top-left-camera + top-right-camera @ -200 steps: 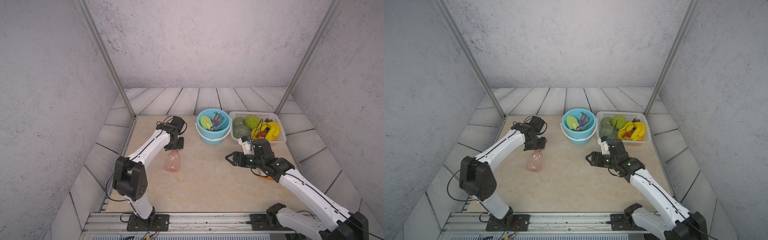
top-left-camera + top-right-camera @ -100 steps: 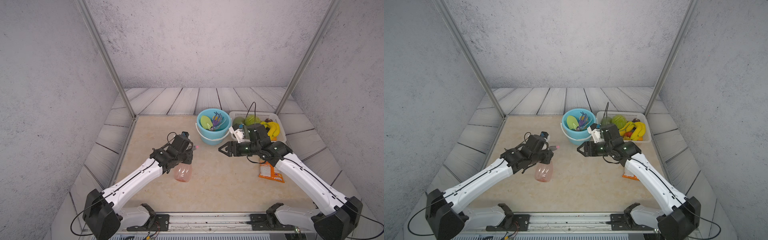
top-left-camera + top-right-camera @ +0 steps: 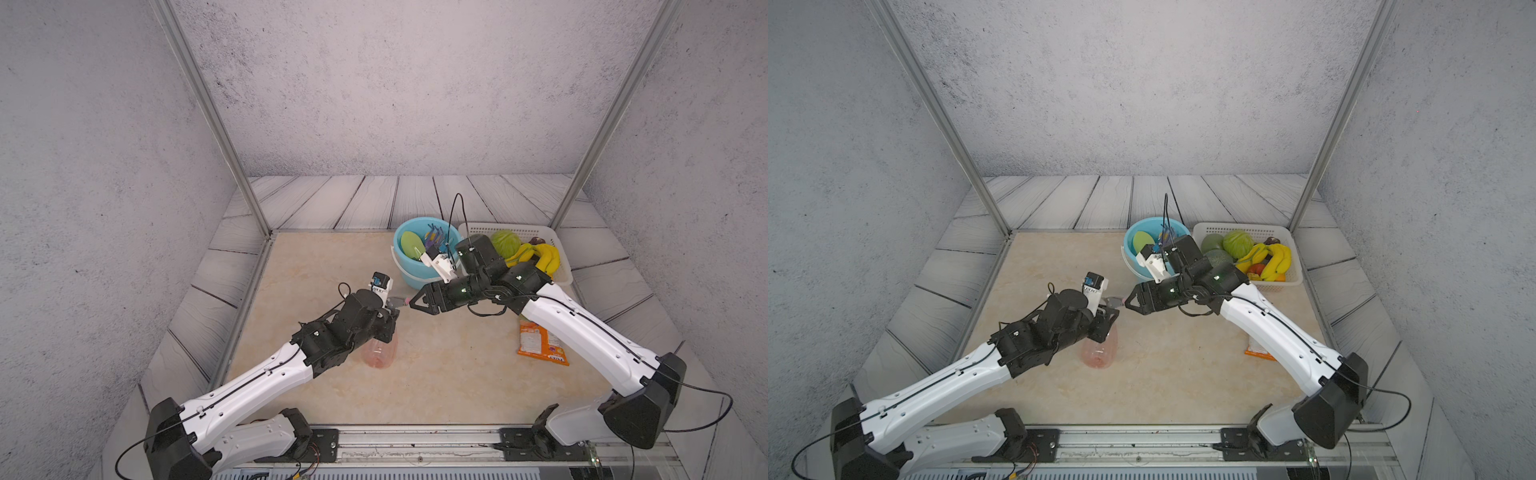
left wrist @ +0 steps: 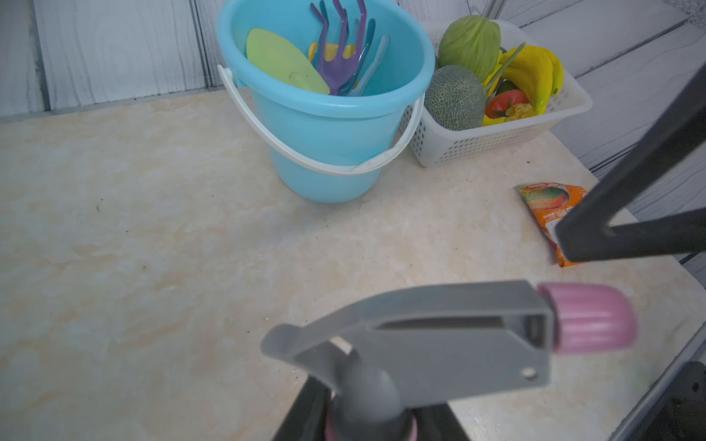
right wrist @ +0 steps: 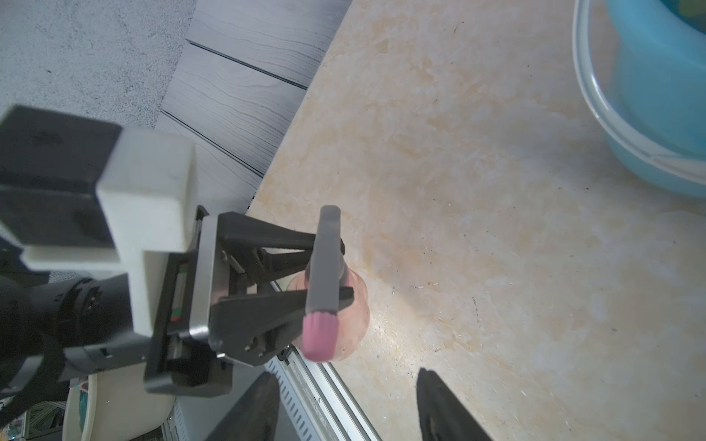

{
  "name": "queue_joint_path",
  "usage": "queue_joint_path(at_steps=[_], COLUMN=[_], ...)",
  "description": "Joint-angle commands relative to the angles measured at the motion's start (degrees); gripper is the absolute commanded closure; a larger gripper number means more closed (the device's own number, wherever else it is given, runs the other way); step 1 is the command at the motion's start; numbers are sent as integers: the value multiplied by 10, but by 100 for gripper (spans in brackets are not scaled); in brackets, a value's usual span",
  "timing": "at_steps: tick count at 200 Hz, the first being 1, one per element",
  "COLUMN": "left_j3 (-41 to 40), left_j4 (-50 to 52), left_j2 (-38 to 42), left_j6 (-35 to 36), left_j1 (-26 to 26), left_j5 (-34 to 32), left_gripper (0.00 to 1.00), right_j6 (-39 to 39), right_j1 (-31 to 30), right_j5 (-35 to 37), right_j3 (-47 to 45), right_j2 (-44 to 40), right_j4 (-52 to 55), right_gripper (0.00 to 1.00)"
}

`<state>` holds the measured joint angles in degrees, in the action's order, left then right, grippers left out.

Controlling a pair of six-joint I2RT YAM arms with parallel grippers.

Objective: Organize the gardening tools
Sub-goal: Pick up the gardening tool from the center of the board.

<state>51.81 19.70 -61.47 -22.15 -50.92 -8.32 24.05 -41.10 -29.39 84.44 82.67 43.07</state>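
Both top views show the light-blue bucket (image 3: 406, 272) with the white basket (image 3: 511, 226) of plastic fruit just beside it on its right. Nearer the robot than the bucket and to its left, the pink spray bottle (image 3: 378, 353) is upright, the left gripper (image 5: 330, 271) clamped on its neck. Between bucket and bottle, the right gripper (image 3: 412, 304) has its fingers apart and empty, just beside the pink nozzle (image 4: 592, 317). Inside the bucket stand the green trowel (image 4: 284, 61), purple rake (image 4: 338, 57), blue rake (image 4: 368, 57) and yellow scoop (image 4: 317, 49).

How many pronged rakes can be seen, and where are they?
2. The purple rake and the blue rake beside it both stand in the light-blue bucket; others may be hidden deeper inside.
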Motion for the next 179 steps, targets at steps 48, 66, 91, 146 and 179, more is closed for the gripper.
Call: queue_joint_path(at_steps=[48, 66, 91, 146, 179], left_j3=[-1, 1, 1, 5, 3], left_j4=[-26, -27, -28, -33, -32], left_j2=[10, 12, 12, 11, 12], left_j6=[21, 25, 28, 35, 35], left_j1=[-39, -43, -46, -49, -49], left_j5=[-37, -41, -44, -44, -53], left_gripper=[100, 100, 100, 100, 100], right_j6=[-17, -17, -15, -8, -7], right_j1=[-19, -20, -23, -29, -31], right_j5=[14, 12, 4, -23, -38], right_j3=[51, 56, 61, 64, 66], right_j2=[54, 60, 67, 79, 84], right_j4=[30, 31, 26, 12, 4], right_gripper=[42, 47, 54, 66, 85])
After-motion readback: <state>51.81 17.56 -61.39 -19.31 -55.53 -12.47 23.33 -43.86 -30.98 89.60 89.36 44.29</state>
